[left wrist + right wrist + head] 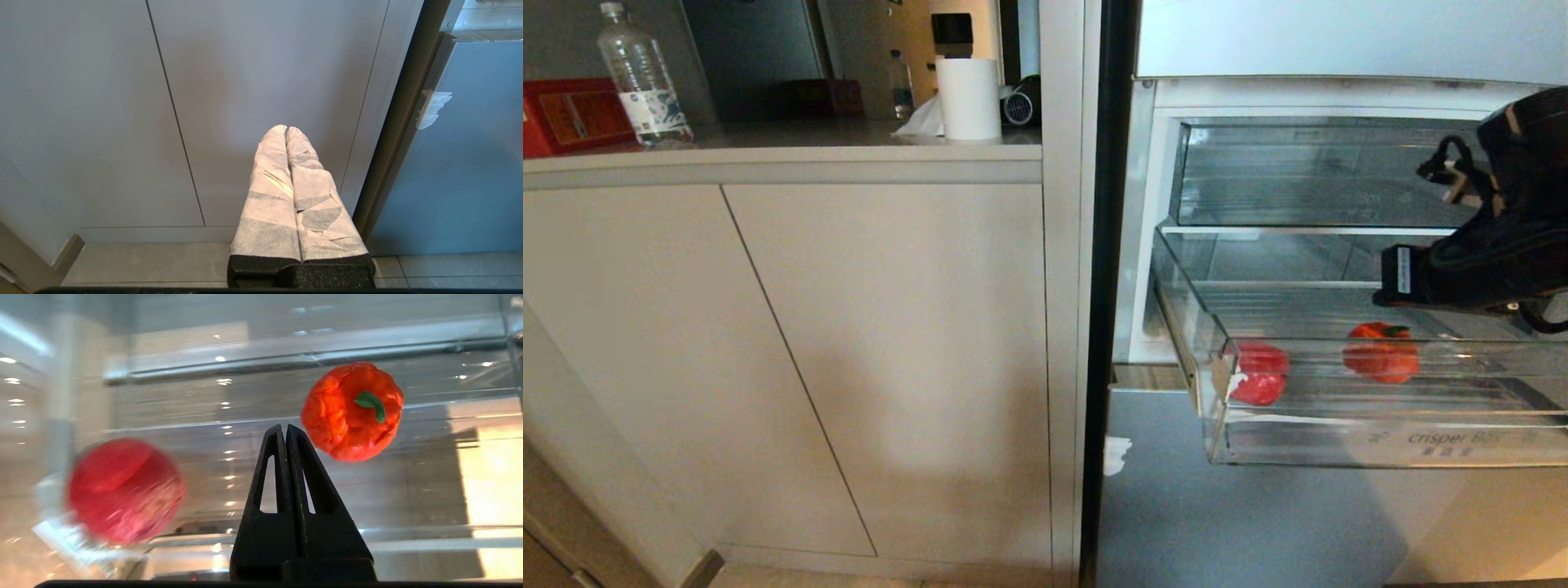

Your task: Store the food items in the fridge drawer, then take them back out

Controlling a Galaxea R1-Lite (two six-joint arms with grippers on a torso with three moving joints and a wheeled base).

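The fridge drawer (1421, 445), clear with "crisper box" lettering on its front, stands pulled out at the right. Two food items lie on its floor: a round red one (1258, 371) by the left wall and a crinkly orange-red one with a green stem (1380, 353) further right. My right arm (1494, 245) reaches over the drawer from the right. In the right wrist view the right gripper (286, 426) is shut and empty, above the drawer floor (245, 457), between the round item (122, 490) and the stemmed one (351, 412), touching neither. The left gripper (286, 128) is shut, parked facing the cabinet.
A second clear drawer (1307, 171) sits above the open one. Left of the fridge are pale cabinet doors (849, 343) under a counter holding a water bottle (644, 77), a red box (572, 114) and a paper roll (968, 98). The grey lower fridge front (1217, 506) is below.
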